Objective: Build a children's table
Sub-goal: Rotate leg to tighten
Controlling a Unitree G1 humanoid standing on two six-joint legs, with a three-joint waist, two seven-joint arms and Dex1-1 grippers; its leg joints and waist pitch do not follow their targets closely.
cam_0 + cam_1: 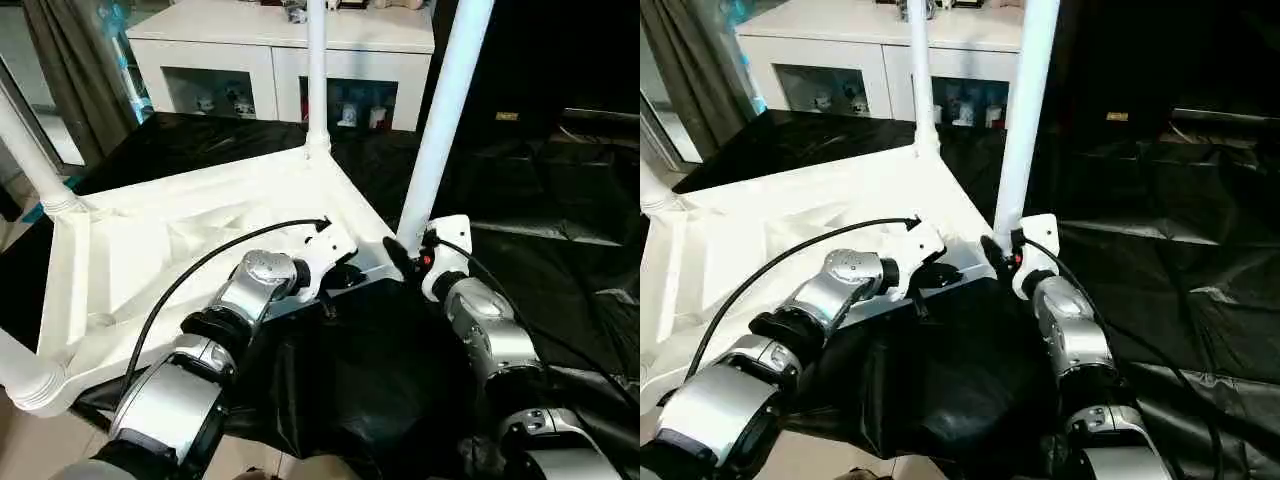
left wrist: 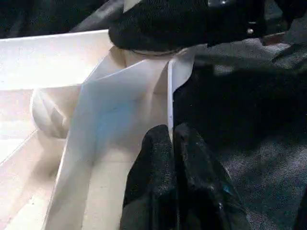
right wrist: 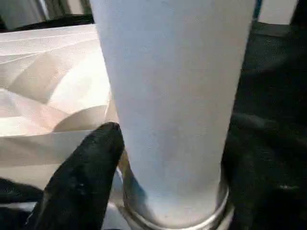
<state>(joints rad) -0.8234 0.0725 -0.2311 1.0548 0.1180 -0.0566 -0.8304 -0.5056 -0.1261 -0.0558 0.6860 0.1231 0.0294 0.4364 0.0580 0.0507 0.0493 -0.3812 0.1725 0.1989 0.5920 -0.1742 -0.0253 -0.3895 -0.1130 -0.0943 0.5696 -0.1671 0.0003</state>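
The children's table (image 1: 150, 250) lies upside down on a black sheet (image 1: 560, 260), its ribbed underside facing up and its legs rising from the corner sockets. Three legs stand seated at the far-left (image 1: 30, 150), far (image 1: 316, 70) and near-left (image 1: 20, 370) corners. The fourth leg (image 1: 445, 110) stands upright at the near-right corner of the tabletop, its foot at the socket there.

The right tool (image 1: 412, 258) is at the base of this fourth leg. In the right wrist view, one black finger (image 3: 86, 177) lies against the left side of the leg just above its lower rim, and the jaws stand wide around the tube; the grip looks closed on the leg, not free of it. The left tool (image 2: 172, 158) is shut on the thin side rim of the tabletop (image 2: 169, 96), just beside that same corner, and appears to steady the top.

The step in hand is judged to be the fitting of the last leg into its socket. Whether the leg is fully home cannot be told. The next move probably calls for a straight downward press, or a twist, along the leg's axis while the left tool holds the rim down. A tilted leg could jam or lever the top off the sheet.

A white cabinet (image 1: 250, 60) with glass-fronted shelves stands beyond the sheet's far edge.
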